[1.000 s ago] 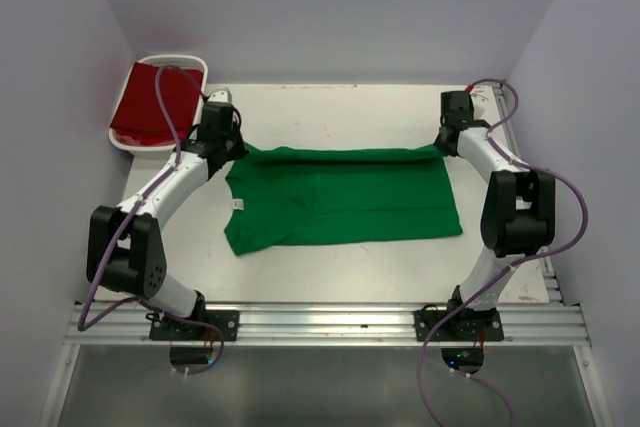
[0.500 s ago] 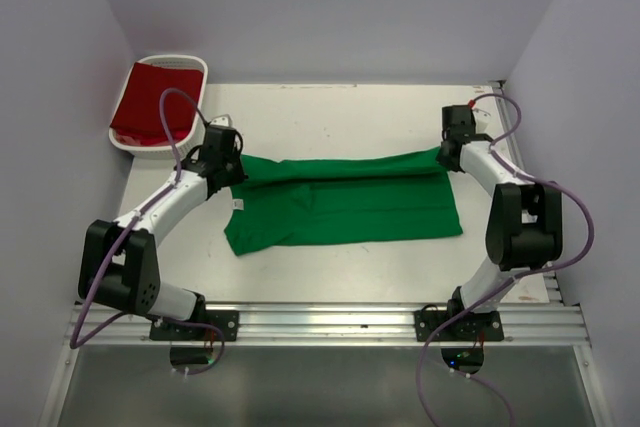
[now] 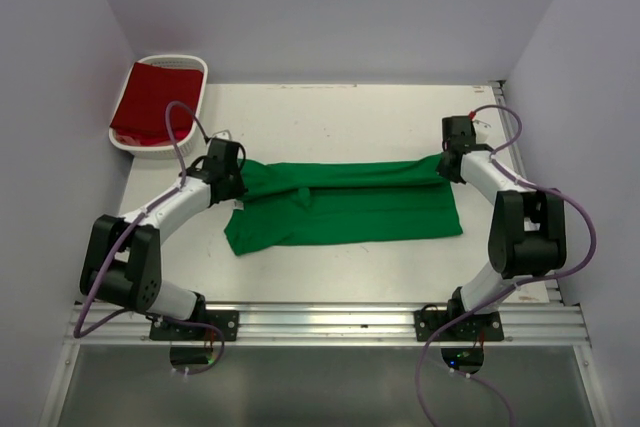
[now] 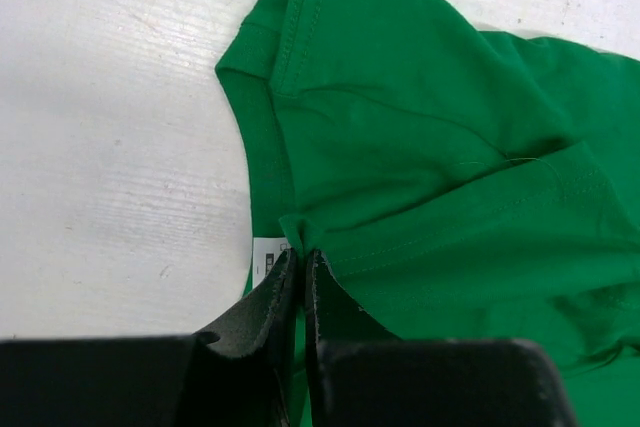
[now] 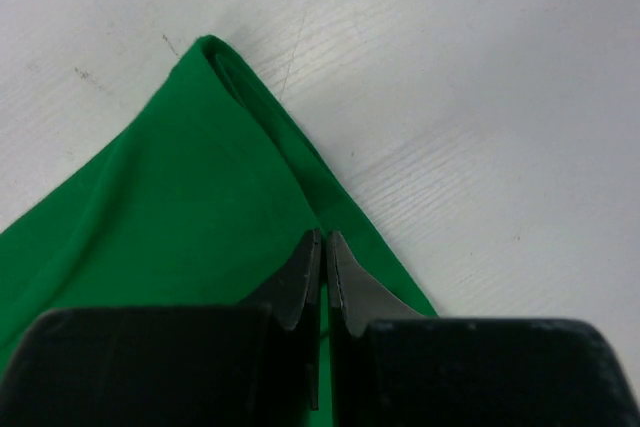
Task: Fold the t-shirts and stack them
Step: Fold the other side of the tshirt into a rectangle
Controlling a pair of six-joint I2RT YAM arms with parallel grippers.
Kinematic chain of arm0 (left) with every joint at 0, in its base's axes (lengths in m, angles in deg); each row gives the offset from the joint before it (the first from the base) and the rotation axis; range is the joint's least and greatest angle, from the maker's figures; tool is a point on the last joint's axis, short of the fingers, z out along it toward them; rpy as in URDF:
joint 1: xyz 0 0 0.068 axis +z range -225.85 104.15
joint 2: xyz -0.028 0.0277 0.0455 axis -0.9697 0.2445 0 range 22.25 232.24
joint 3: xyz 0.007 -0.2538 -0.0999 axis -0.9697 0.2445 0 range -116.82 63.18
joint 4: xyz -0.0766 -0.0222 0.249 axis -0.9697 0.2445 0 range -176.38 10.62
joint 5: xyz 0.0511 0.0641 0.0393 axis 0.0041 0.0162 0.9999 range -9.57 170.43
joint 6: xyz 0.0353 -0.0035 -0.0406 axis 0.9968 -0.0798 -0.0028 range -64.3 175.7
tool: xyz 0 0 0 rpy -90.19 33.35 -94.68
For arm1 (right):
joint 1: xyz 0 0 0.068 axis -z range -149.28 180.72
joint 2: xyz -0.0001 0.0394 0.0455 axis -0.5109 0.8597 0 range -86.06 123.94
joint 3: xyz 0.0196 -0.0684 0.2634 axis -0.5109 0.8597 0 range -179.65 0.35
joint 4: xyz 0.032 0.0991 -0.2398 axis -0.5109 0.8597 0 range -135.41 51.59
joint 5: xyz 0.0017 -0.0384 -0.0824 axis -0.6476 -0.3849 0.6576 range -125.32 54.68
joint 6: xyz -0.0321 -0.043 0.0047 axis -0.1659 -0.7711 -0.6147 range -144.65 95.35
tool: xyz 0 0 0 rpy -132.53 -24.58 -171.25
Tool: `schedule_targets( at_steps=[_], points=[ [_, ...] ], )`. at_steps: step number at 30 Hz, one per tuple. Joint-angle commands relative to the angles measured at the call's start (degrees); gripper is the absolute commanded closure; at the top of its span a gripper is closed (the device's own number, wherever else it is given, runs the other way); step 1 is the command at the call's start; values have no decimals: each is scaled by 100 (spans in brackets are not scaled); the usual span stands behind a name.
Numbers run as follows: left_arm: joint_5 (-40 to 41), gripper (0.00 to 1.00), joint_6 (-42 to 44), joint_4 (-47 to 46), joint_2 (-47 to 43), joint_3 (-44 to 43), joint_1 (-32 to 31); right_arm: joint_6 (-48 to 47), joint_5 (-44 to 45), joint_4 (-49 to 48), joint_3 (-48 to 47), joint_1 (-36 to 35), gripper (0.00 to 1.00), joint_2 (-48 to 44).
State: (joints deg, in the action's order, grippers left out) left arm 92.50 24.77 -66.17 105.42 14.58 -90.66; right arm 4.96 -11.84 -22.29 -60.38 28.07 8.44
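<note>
The bright green t-shirt (image 3: 345,202) lies across the middle of the table, its far long edge lifted and drawn toward the near side. My left gripper (image 3: 240,179) is shut on the shirt's shoulder cloth (image 4: 400,197) beside the white neck label (image 4: 268,257). My right gripper (image 3: 447,165) is shut on the far hem corner (image 5: 200,207) at the shirt's right end. The dark red t-shirt (image 3: 150,102) lies in the white basket (image 3: 192,65) at the far left.
The table (image 3: 340,107) is white, with purple walls on three sides. The basket stands just beyond the left arm. A metal rail (image 3: 330,322) runs along the near edge by the arm bases.
Both grippers have pulled the shirt's far edge toward the near side, so the folded band has moved further over the lower layer. The left end of the shirt has bunched up.
</note>
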Motion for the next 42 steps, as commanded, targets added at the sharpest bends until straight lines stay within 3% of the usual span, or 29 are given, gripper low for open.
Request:
schedule_targets(
  at_steps=[1, 27, 28, 29, 32, 33, 34, 35, 39, 42],
  points=[
    [243, 100, -96, -192, 120, 44, -13, 98, 174, -158, -44, 20, 100, 42],
    [58, 100, -219, -764, 515, 263, -40, 168, 183, -194, -79, 11, 100, 394],
    [75, 98, -228, -773, 481, 281, -40, 168, 183, -158, -105, 11, 96, 394],
    [76, 88, -246, -773, 445, 316, -40, 168, 165, -123, -158, 11, 80, 376],
    [102, 56, -342, -781, 33, 403, -48, 151, 51, 17, -229, -7, 48, 219],
    [128, 35, -369, -764, -133, 421, -57, 125, 16, 61, -238, -42, 44, 18],
    [181, 26, -413, -746, -509, 430, -92, 107, -71, 53, -229, -59, 42, -132],
    [190, 9, -413, -738, -704, 413, -110, 98, -116, 53, -203, -86, 40, -273],
    [164, 2, -378, -729, -1373, 220, -198, -7, -388, -52, -202, -279, 34, -836],
    [23, 3, -290, -799, -1366, 26, -207, -77, -669, -131, -369, -350, 39, -811]
  ],
)
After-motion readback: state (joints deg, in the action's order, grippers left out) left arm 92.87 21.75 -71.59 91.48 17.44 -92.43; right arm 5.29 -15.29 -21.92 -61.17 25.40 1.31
